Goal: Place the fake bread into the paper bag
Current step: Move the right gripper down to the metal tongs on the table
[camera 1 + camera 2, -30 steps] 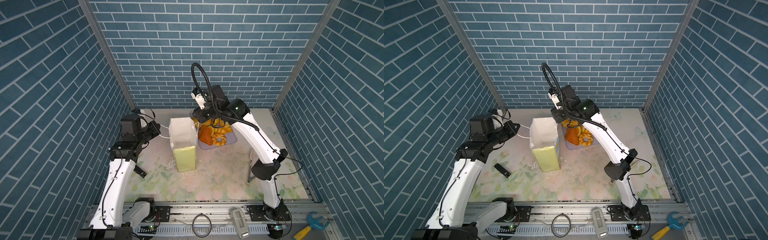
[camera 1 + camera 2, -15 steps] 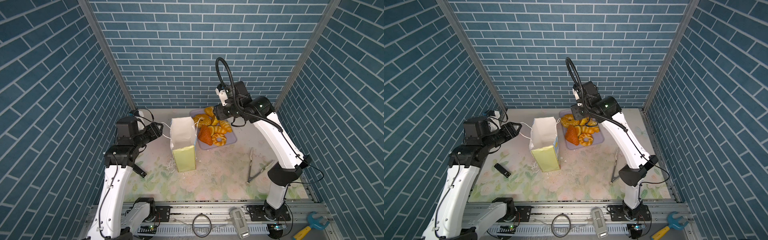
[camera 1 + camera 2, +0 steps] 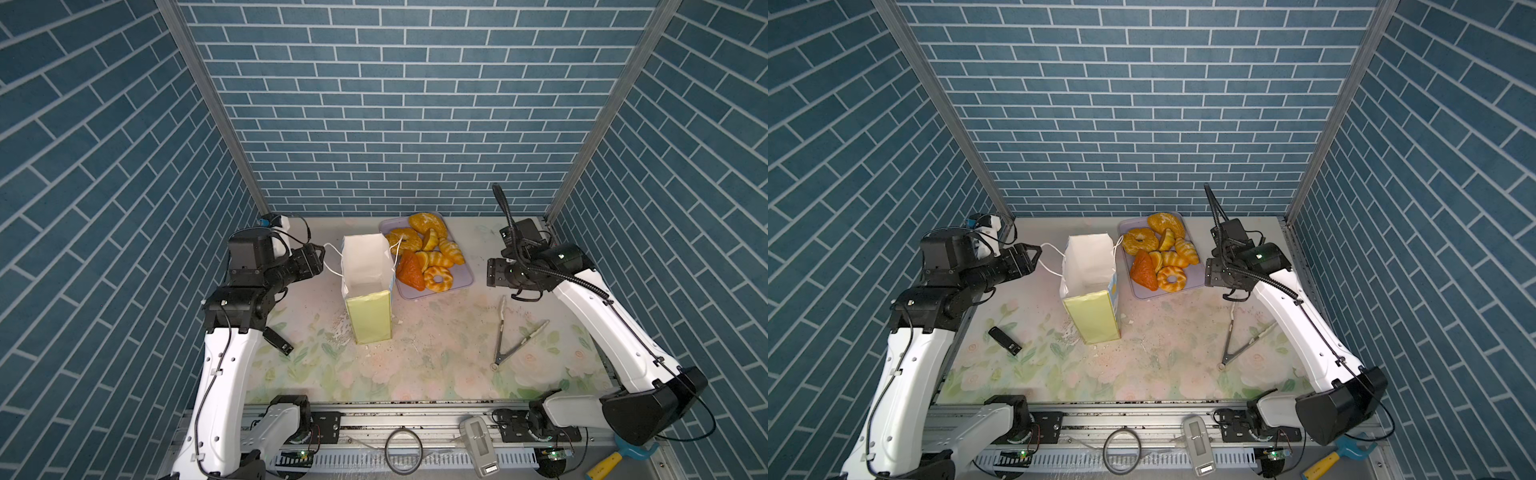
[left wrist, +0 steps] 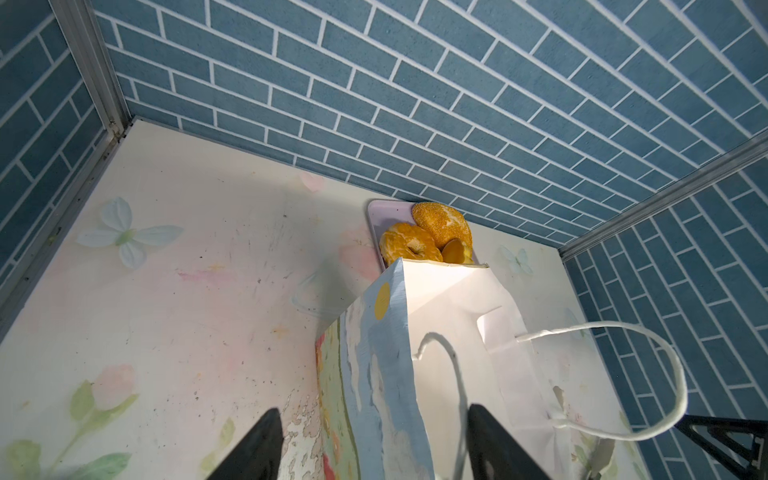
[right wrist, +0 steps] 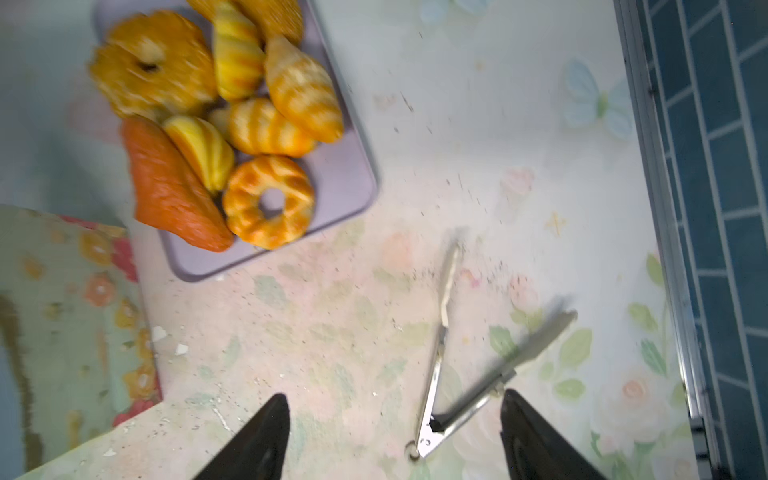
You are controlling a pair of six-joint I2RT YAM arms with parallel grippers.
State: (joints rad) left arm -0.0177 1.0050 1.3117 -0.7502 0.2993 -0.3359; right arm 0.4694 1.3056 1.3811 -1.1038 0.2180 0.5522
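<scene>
Top views: tall paper bag with white inside, pale yellow-green narrow side and light blue face [image 3: 369, 320] is seen standing upright and open-topped near the middle of the floral-print table [image 3: 415, 374]. Glossy golden-orange fake bread [image 3: 428, 257] (rings, ridged croissants, ovals) is piled on a flat lavender tray [image 3: 460, 279] just beside the bag, toward the back wall side. Every piece that can be seen is on the tray. Left gripper [image 3: 319, 259] is held level just beside the bag's white cord handle [image 3: 330, 259], jaws spread, nothing pinched. Right gripper [image 3: 490, 272] is held near the tray's other side, jaws spread and empty. Metal tongs [image 3: 505, 332] are laid open on the table below the right arm. A small black bar-shaped object [image 3: 277, 340] is laid near the left arm. Left wrist view: the two dark fingertips [image 4: 253, 449] are shown wide apart, with the bag's blue face edge [image 4: 386, 374] seen between them. The cord loop [image 4: 665, 361] runs close by one fingertip; contact cannot be told. Bread [image 4: 428, 237] is seen past the bag's rim. Right wrist view, blurred: the fingertips [image 5: 257, 444] are shown spread above the table, with the tongs' hinge end [image 5: 428, 436] seen between them. Bread on the tray [image 5: 232, 137] and a printed bag face [image 5: 62, 311] are seen off to one side.
</scene>
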